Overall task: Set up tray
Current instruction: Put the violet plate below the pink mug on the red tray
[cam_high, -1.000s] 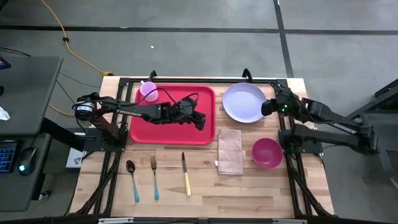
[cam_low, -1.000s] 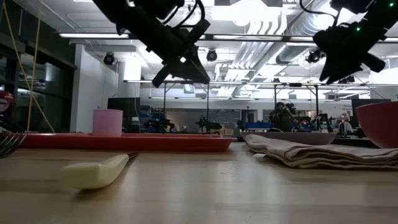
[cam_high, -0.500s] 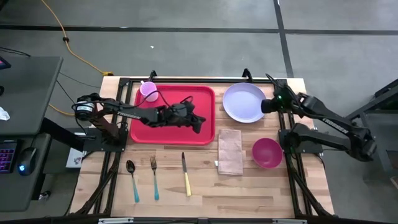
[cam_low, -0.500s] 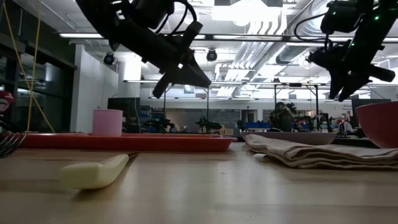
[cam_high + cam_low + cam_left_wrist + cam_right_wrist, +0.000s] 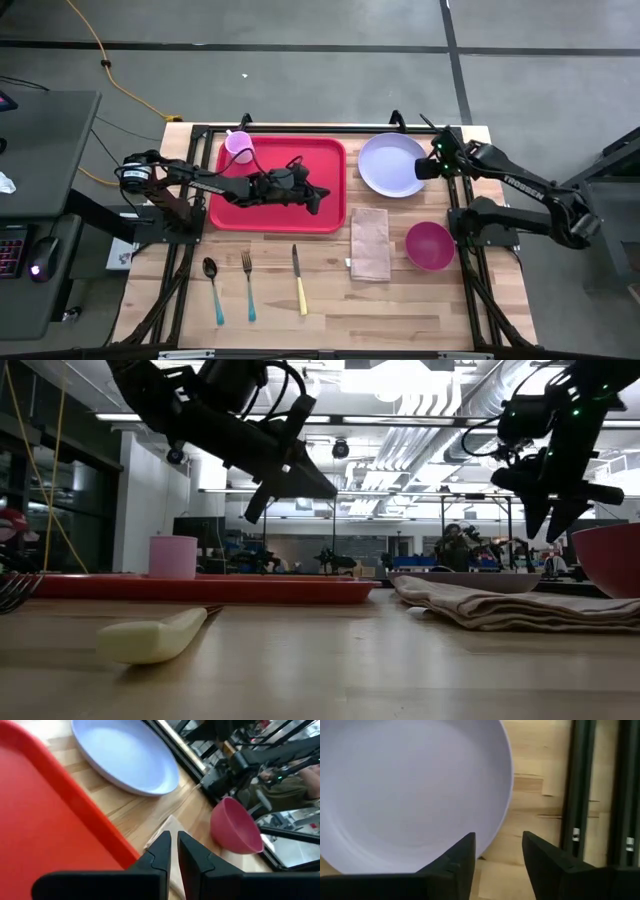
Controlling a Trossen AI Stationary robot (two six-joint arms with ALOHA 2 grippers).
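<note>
The right gripper (image 5: 497, 852) is hovering with fingers spread and empty over the plate (image 5: 392, 165) rim, which is lying beside the tray (image 5: 275, 215). The left gripper (image 5: 173, 851), nearly closed, seemingly empty, is hanging over the tray. A shallow bite could let the plate slip.

Both arms are dark, jointed tubes with white lettering along their links. Black cables loop over the left arm (image 5: 215, 182). A green light glows on the right arm (image 5: 520, 190) near its wrist.
</note>
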